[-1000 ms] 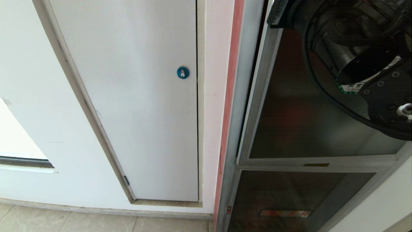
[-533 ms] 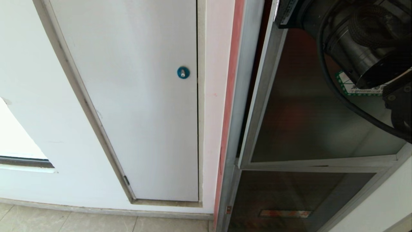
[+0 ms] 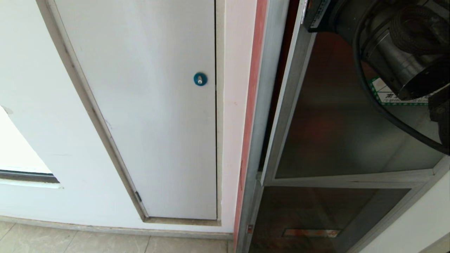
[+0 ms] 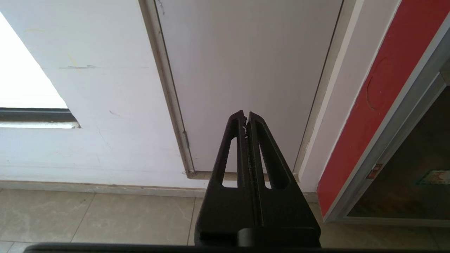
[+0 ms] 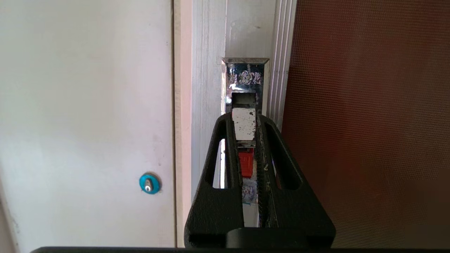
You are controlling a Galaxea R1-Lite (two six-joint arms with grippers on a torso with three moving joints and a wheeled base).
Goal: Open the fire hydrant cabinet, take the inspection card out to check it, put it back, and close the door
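The fire hydrant cabinet (image 3: 262, 105) is a silver frame at the right of the head view, with a dark red slit beside it. Its door (image 3: 334, 133), dark glass in an aluminium frame, stands slightly ajar. A green-bordered sticker (image 3: 381, 91) on the glass is partly covered by my right arm (image 3: 397, 52). In the right wrist view my right gripper (image 5: 243, 117) is shut on the silver latch tab (image 5: 244, 124) at the door's edge, with a red piece (image 5: 245, 163) just behind the tab. My left gripper (image 4: 245, 114) is shut and empty, parked low. The inspection card is hidden.
A plain white panel with a blue round lock (image 3: 200, 79) fills the wall left of the cabinet. Below the door is a fixed glass panel with an orange-red strip (image 3: 311, 232). Beige floor tiles (image 3: 105, 242) run along the wall's foot, and a window ledge (image 3: 28, 177) is at far left.
The door's free edge has swung a little further out from the frame, widening the slit. My right arm has shifted right and up, uncovering more of the sticker.
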